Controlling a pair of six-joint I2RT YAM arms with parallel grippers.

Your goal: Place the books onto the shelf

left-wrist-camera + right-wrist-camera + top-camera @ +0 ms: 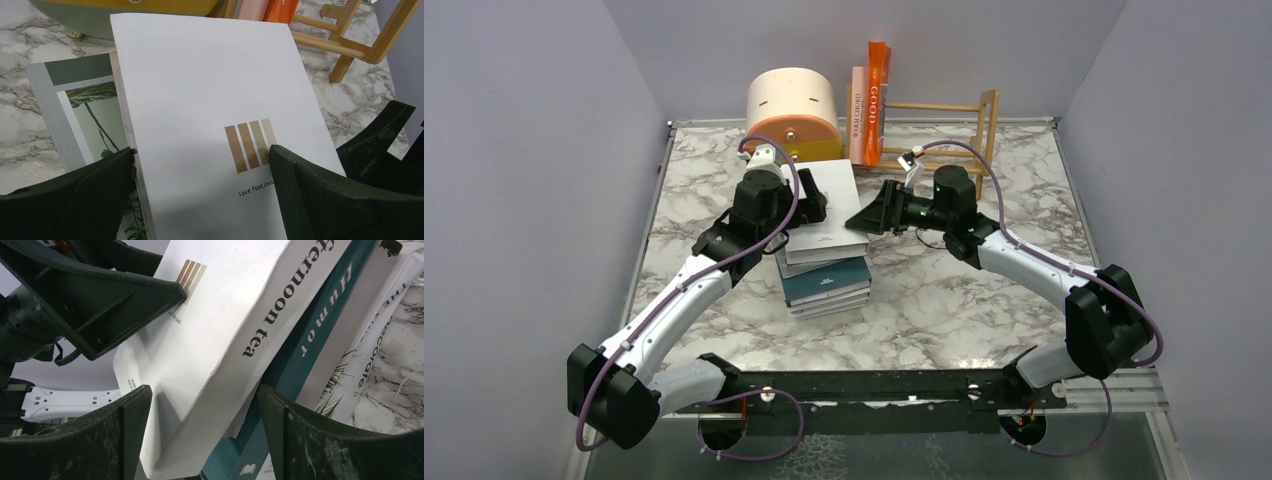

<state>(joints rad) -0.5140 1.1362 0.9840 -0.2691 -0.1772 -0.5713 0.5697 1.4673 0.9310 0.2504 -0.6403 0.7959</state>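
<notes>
The left pincer point(809, 210) stands with its jaws wide apart over the white book point(829, 205). In the left wrist view one finger lies on the cover beside the four brown stripes and the other sits at the book's long edge, toward 9 o'clock. I cannot tell whether they press on it.

The right pincer point(204, 390) comes in from 3 o'clock. Its jaws are apart and straddle the spine corner of the same book, by the words "afternoon tea". I cannot tell whether its fingers pinch the book or only flank it.

The white book is the top of a stack point(824, 285) at the middle of the marble table point(964, 290), a little toward 9 o'clock. It is tilted, with one edge raised off the teal book point(310, 335) marked "Humor" beneath it. A plant-cover book point(90, 115) shows from under its 9 o'clock side.

The shelf point(989, 130) stands at the table's far edge, at about 1 o'clock from the stack and close to it. Two books stand upright at its 9 o'clock end: the orange book point(876, 100), and the pink book point(857, 110) touching it on the 9 o'clock side. The rest of the rack holds no books. A round drawer box point(792, 105) sits just beside the pink book, at 11 o'clock from the stack.
</notes>
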